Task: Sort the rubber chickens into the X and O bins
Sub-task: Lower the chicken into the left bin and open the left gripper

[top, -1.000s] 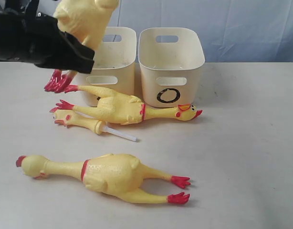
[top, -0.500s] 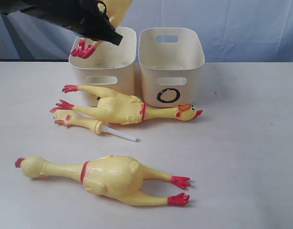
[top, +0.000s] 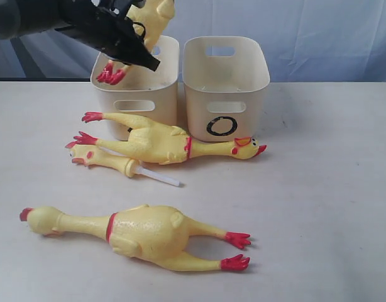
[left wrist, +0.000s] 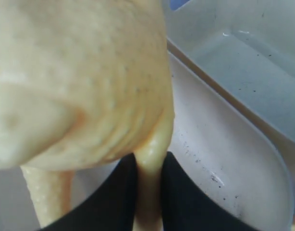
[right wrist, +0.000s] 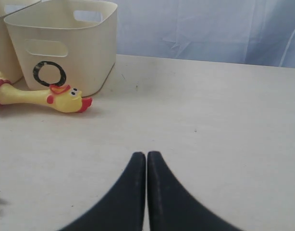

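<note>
My left gripper (top: 139, 56) is shut on one leg of a yellow rubber chicken (top: 156, 14) held over the left cream bin (top: 165, 94). Its red feet (top: 111, 72) hang at the bin's rim. In the left wrist view the black fingers (left wrist: 148, 163) pinch the leg under the body (left wrist: 80, 82). That bin's mark is hidden. The O bin (top: 256, 94) stands to its right. One whole chicken (top: 161, 141) lies before the bins, a head-and-neck with a white tube (top: 111, 162) beside it, another whole chicken (top: 146, 229) nearer. My right gripper (right wrist: 146, 156) is shut and empty above bare table.
A blue cloth backdrop (top: 319, 31) hangs behind the white table (top: 331, 189). In the right wrist view the O bin (right wrist: 90, 53) and a chicken's head (right wrist: 66, 98) lie ahead of the fingers and off to one side.
My left gripper has carried the chicken from beside the left bin over it, dipping toward the opening. Everything on the table has stayed put.
</note>
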Tool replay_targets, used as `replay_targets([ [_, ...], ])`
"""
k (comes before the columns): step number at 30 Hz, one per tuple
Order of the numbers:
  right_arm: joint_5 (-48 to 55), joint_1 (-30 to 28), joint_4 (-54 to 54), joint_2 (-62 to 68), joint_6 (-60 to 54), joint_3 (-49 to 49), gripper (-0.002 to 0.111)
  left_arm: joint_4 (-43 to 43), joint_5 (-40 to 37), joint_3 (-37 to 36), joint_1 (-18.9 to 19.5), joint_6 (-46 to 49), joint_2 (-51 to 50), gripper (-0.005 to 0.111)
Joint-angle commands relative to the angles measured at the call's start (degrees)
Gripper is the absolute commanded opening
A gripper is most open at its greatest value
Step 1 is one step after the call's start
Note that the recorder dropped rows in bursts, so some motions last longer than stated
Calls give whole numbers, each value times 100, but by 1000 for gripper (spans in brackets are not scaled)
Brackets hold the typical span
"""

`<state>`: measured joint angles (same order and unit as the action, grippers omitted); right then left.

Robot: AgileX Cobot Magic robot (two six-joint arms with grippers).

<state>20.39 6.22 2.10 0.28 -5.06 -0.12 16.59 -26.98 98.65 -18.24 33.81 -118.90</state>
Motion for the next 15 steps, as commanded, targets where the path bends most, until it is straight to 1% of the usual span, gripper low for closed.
replay_targets([
  [1, -66, 18, 10, -28, -19, 12, 2, -167, 444, 61, 6, -34, -195, 0],
  [3, -82, 45, 10, -28, -19, 12, 2, -167, 611, 61, 6, -34, -229, 0],
  [6, -82, 79, 10, -28, -19, 12, 2, -167, 650, 61, 6, -54, -273, 0],
  [9, -82, 79, 10, -28, -19, 12, 2, -182, 532, 61, 6, -55, -355, 0],
  [11, -82, 79, 10, -28, -19, 12, 2, -227, 310, 78, 6, -55, -480, 0],
  [13, -82, 79, 10, -28, -19, 12, 2, -227, 286, 78, 6, -55, -558, 0],
  [15, -82, 79, 10, -28, -19, 12, 2, -227, 286, 78, 6, -55, -571, 3],
])
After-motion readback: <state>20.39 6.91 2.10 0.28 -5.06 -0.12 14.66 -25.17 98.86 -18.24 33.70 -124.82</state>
